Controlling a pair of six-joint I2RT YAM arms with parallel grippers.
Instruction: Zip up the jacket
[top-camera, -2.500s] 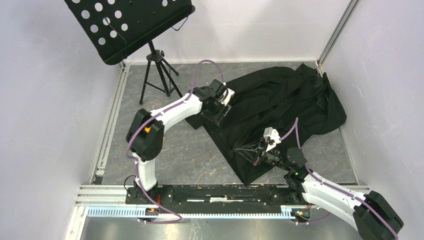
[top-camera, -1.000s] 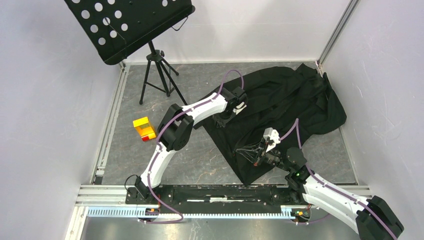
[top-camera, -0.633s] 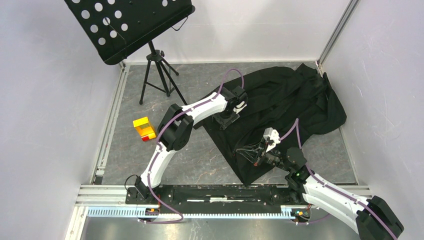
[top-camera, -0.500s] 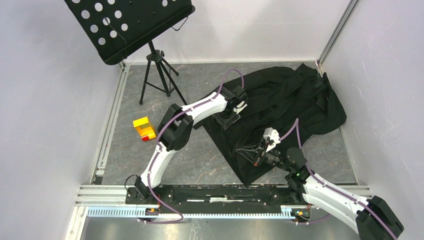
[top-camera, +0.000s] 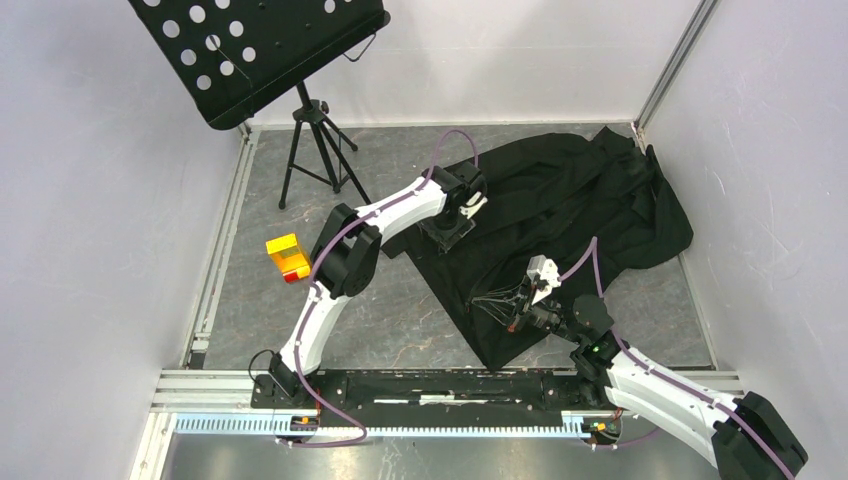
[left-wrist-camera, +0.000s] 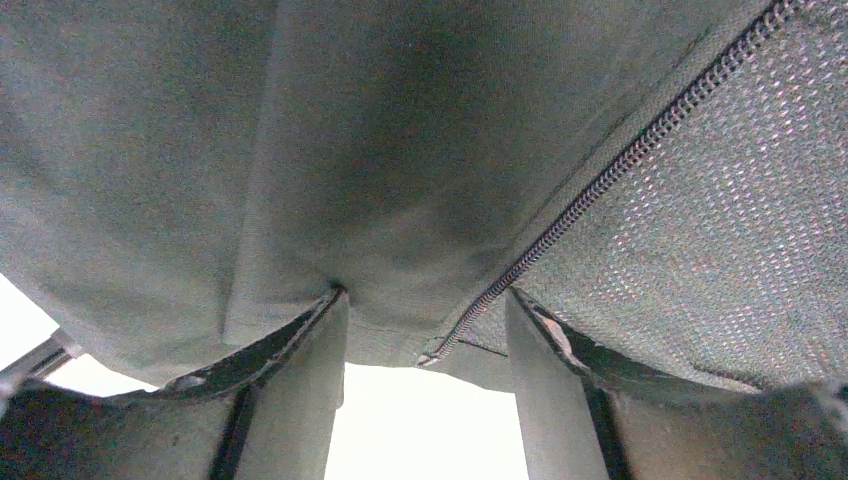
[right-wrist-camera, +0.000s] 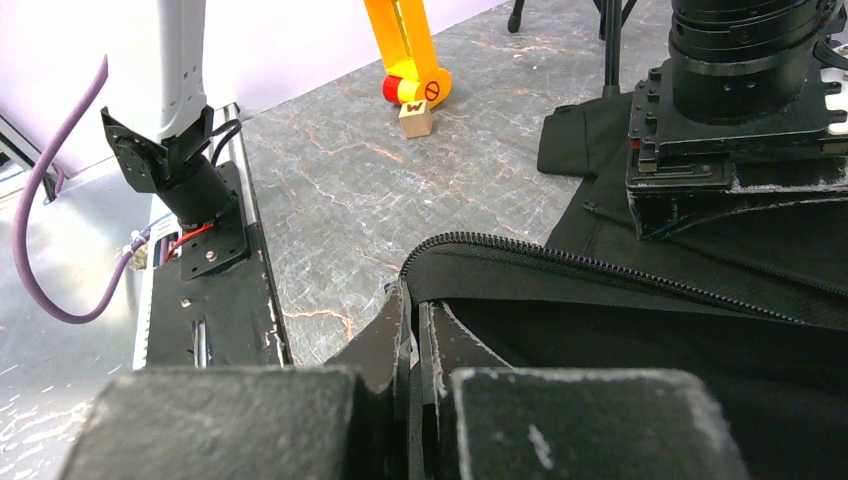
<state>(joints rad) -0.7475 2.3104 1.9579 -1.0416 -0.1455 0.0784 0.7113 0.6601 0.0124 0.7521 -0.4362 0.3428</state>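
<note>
From above: shows the jacket (top-camera: 580, 200) sprawled over the floor's (top-camera: 400, 300) right rear, with bare room leftward. Left wrist: shows left gripper (left-wrist-camera: 425, 300) parted wide at the zipper teeth (left-wrist-camera: 610, 175). Right wrist: shows right gripper (right-wrist-camera: 413, 305) pinched onto the jacket's zippered near edge.

One jacket (top-camera: 585, 200), one music stand (top-camera: 285, 40), perhaps one yellow toy (top-camera: 287, 257)

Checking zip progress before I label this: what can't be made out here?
- Zipper slider: shown nowhere; top view, lost in folds of the large black fabric jacket.
- Jacket's layout around the open left gripper: left wrist view, fabric too close.
- Pinch point of the shut right gripper: right wrist view, hidden by the gripper itself.
</note>
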